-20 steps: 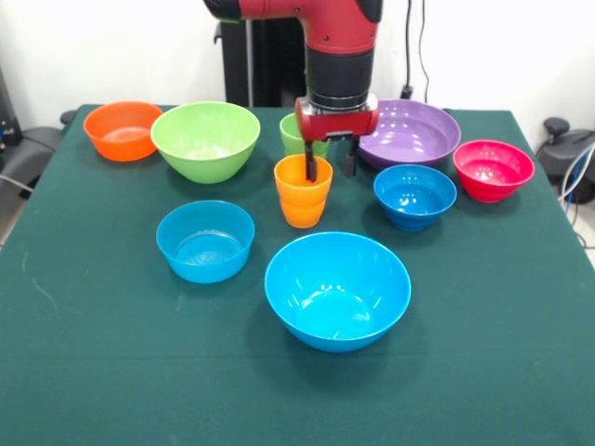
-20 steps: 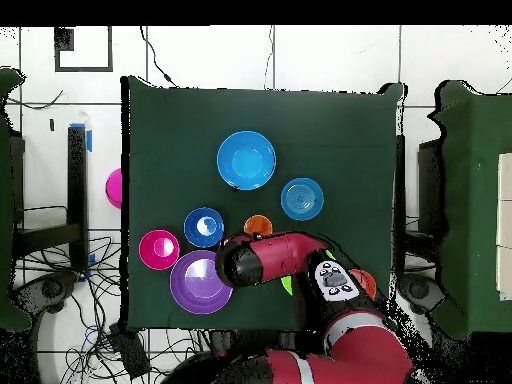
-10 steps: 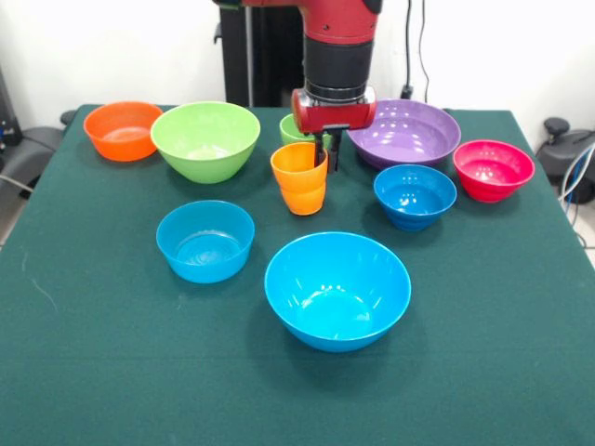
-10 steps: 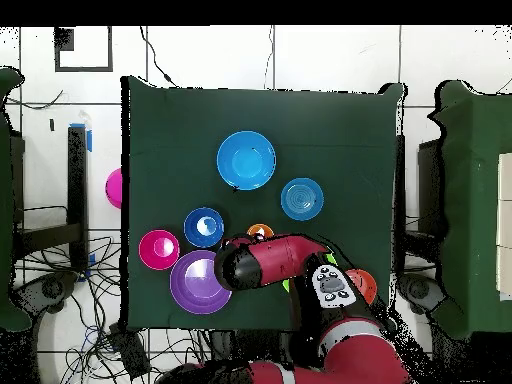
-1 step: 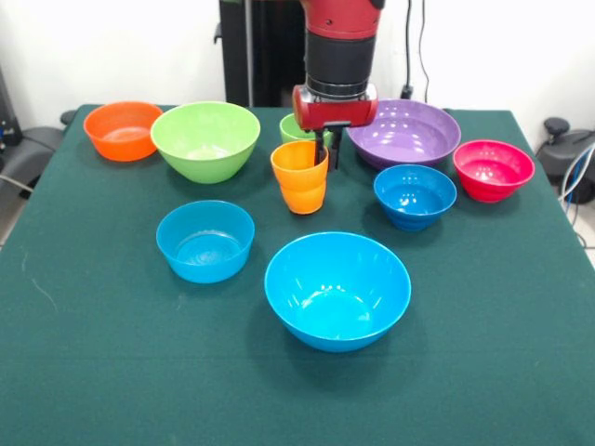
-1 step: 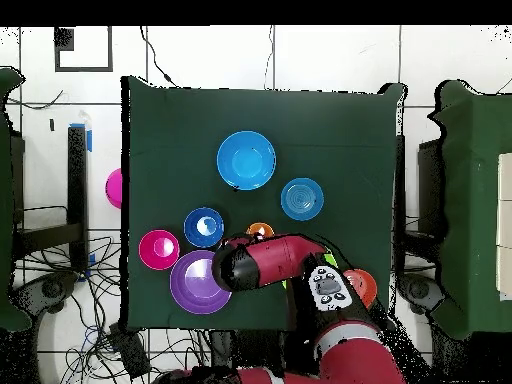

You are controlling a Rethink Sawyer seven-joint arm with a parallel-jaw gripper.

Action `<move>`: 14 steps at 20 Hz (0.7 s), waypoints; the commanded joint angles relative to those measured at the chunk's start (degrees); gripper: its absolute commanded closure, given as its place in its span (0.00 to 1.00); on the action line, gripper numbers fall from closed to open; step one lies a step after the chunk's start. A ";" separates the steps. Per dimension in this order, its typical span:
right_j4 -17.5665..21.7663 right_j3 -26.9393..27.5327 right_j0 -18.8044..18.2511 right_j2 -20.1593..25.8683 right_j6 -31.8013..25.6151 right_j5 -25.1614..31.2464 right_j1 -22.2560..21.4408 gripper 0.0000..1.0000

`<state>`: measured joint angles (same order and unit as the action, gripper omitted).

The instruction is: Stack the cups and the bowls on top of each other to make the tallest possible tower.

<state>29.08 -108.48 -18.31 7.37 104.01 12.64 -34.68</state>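
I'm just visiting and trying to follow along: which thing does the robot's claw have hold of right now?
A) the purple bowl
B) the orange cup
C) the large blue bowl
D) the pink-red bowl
B: in the front view the claw pinches the rim of the orange cup, which hangs tilted, while every bowl sits untouched on the table.

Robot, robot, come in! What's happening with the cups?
Gripper shut on orange cup, cup tilted. Green cup behind. No tower yet. Nothing blocking.
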 commanded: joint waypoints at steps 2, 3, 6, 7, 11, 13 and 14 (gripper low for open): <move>-1.10 -1.78 1.10 3.01 5.19 0.36 -3.72 1.00; -1.39 -1.64 1.04 3.45 4.63 1.45 -4.72 1.00; -2.41 -1.21 1.02 4.68 3.30 4.51 -7.00 1.00; -2.64 -0.96 1.04 5.07 2.97 5.06 -7.59 1.00; -3.79 0.44 1.83 5.63 2.58 6.89 -8.36 1.00; -4.38 1.06 2.11 5.83 2.43 7.60 -8.51 1.00; -4.63 1.30 2.16 5.99 2.35 7.83 -8.61 1.00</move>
<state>27.15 -108.38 -17.80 7.51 104.01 13.34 -41.97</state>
